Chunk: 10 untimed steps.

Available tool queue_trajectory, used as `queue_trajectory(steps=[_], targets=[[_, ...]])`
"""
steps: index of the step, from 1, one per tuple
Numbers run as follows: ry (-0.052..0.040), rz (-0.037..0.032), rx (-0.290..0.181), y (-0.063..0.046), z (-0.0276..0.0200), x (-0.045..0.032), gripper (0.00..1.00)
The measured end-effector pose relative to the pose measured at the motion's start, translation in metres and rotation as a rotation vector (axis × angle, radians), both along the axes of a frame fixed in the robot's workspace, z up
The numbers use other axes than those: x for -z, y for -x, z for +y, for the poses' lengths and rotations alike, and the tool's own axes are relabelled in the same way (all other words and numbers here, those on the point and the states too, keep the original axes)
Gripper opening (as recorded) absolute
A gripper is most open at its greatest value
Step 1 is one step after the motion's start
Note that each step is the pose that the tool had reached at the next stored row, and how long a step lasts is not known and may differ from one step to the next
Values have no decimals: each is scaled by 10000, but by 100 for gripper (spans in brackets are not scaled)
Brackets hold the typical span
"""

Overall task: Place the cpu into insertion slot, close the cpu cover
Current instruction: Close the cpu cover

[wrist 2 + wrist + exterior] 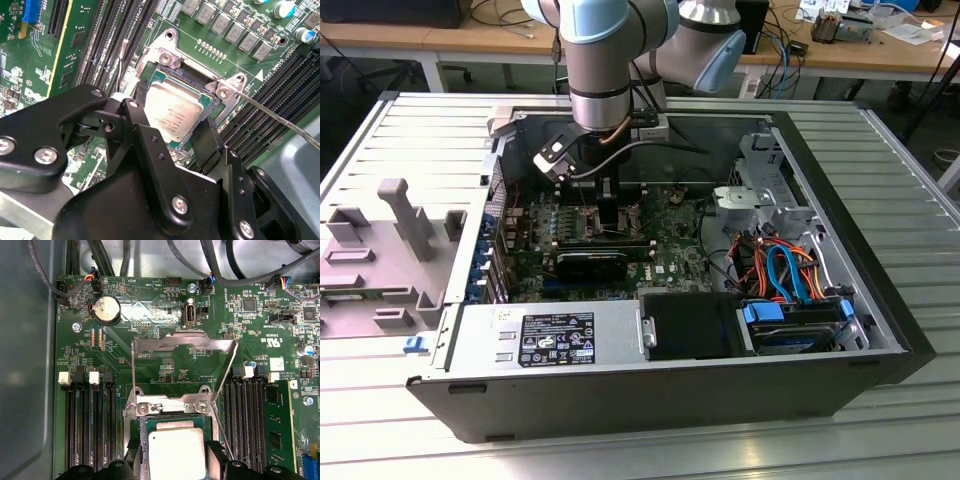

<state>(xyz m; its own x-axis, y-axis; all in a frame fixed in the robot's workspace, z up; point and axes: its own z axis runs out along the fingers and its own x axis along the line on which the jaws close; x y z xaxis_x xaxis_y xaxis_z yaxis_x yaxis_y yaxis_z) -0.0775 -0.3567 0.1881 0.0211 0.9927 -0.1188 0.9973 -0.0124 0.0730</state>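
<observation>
The cpu (172,112) is being held over the insertion slot (200,82) near the middle of the second wrist view, with the black fingers (207,145) of the gripper (175,145) standing at two of its opposite edges. The jaws are being kept closed on the chip, or nearly so; whether they are truly pressing or just beside its edges cannot be told. In the first wrist view the cpu (176,452) is being shown at the bottom centre, below the silvery hinge end of the insertion slot (167,405). The cpu cover (182,342) is being held up and open, its frame standing across the middle of that view, with the lever wire (133,370) swung clear along its right side. In the exterior view the gripper (608,222) is being held still inside the open computer case (880,300), left of centre, above the green motherboard (670,260).

Several risks are being judged from here. The chip may be sitting slightly skewed; if it is being released while tilted, socket contacts could be bent. Whether it is fully seated cannot be told. The fingers are being worked close to the memory slots (280,95), and a sideways drift could scrape them. The raised cover could also be knocked down onto the fingers.
</observation>
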Motion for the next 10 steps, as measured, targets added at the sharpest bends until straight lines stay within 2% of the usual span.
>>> queue_trajectory(steps=[10], targets=[[0, 0, 0, 0, 0, 0, 62]])
